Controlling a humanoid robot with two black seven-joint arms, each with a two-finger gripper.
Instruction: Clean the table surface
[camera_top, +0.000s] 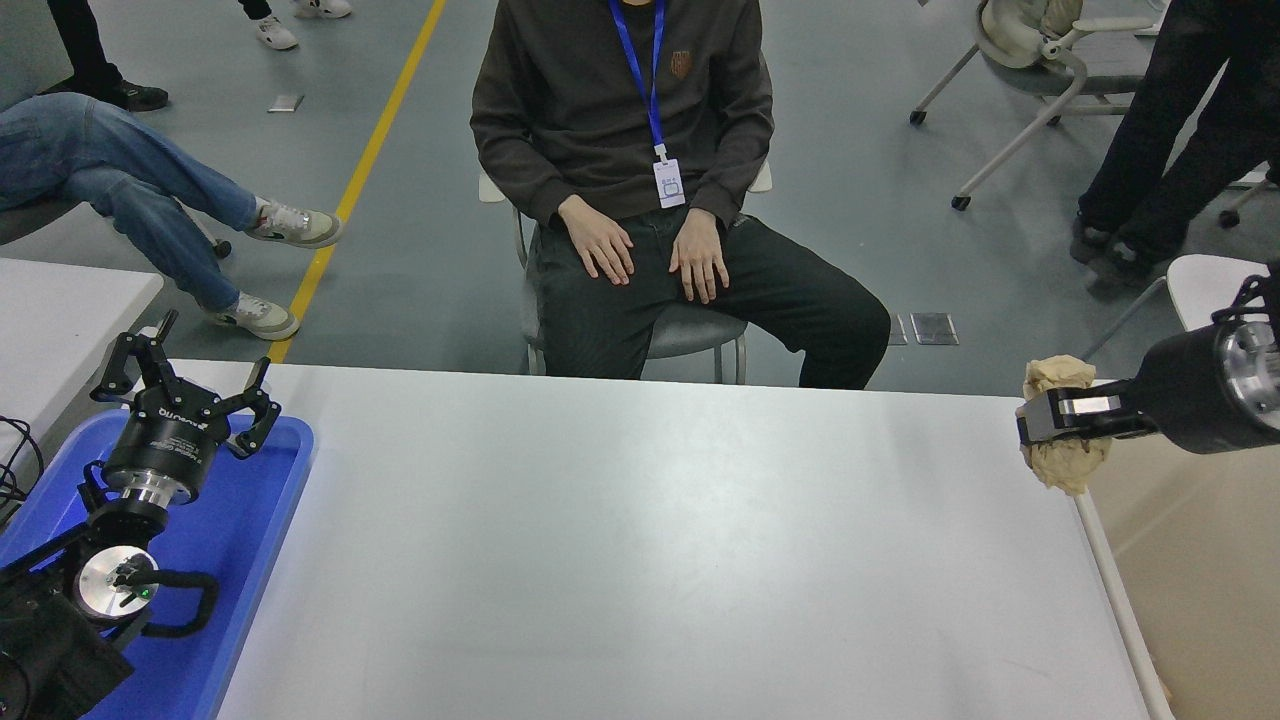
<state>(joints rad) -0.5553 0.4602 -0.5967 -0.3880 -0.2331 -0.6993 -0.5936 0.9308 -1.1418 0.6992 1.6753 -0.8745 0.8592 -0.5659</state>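
The wide white table surface (640, 540) fills the lower middle of the head view. At its far right corner my right gripper (1045, 422) is shut on a crumpled tan paper wad (1065, 460), which hangs in the air above the table's right edge and the rim of the beige bin. My left gripper (185, 385) stays parked at the lower left over the blue tray, its fingers spread open and holding nothing.
A blue plastic tray (260, 520) lies at the table's left end under the left arm. A beige bin (1190, 560) stands against the right edge. A seated person (640, 180) faces the far side, hands on thighs. A smaller white table (60, 320) is at the left.
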